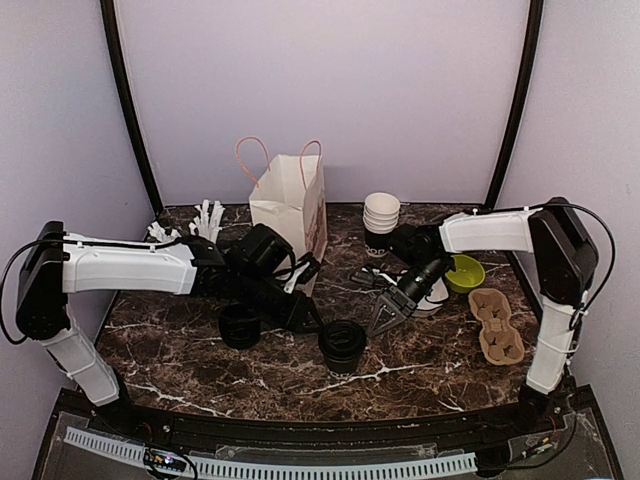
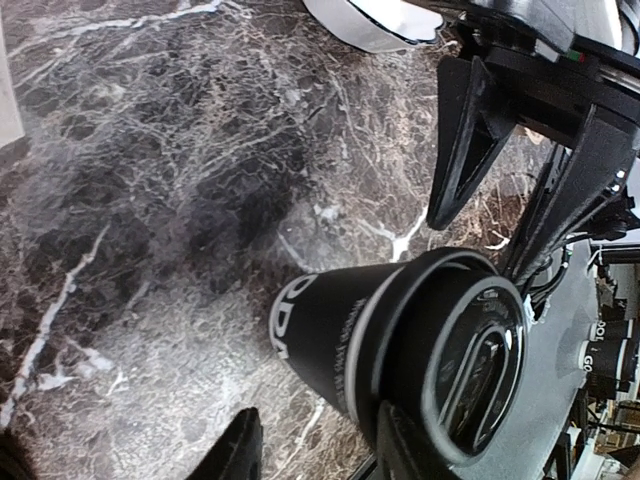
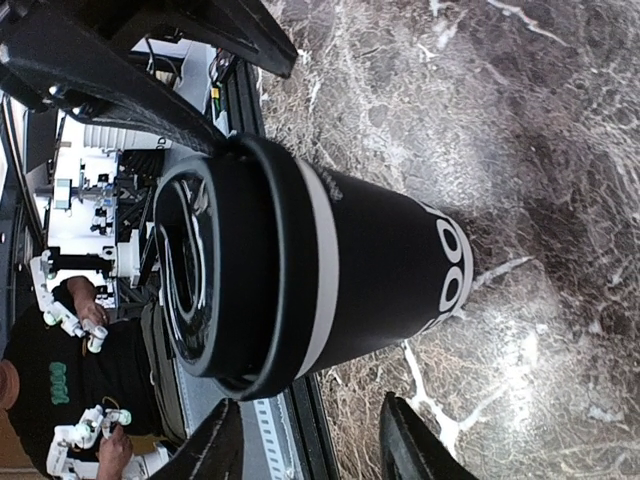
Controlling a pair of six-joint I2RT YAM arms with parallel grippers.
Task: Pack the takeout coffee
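Note:
A black lidded takeout coffee cup (image 1: 342, 345) with white lettering stands upright at the front middle of the marble table (image 1: 430, 375). My left gripper (image 1: 312, 322) is open just left of it. My right gripper (image 1: 382, 318) is open just right of it. In the left wrist view the cup (image 2: 400, 340) fills the space ahead of my open left gripper (image 2: 320, 450). In the right wrist view the cup (image 3: 300, 260) stands just beyond my open right gripper (image 3: 310, 435). Neither gripper holds it. A stack of black lids (image 1: 240, 325) stands left of my left gripper.
A white paper bag (image 1: 290, 200) with handles stands open at the back middle. A stack of lidless cups (image 1: 381, 215), a green bowl (image 1: 465, 272) and a cardboard cup carrier (image 1: 497, 325) are on the right. White sticks (image 1: 205, 220) stand at the back left.

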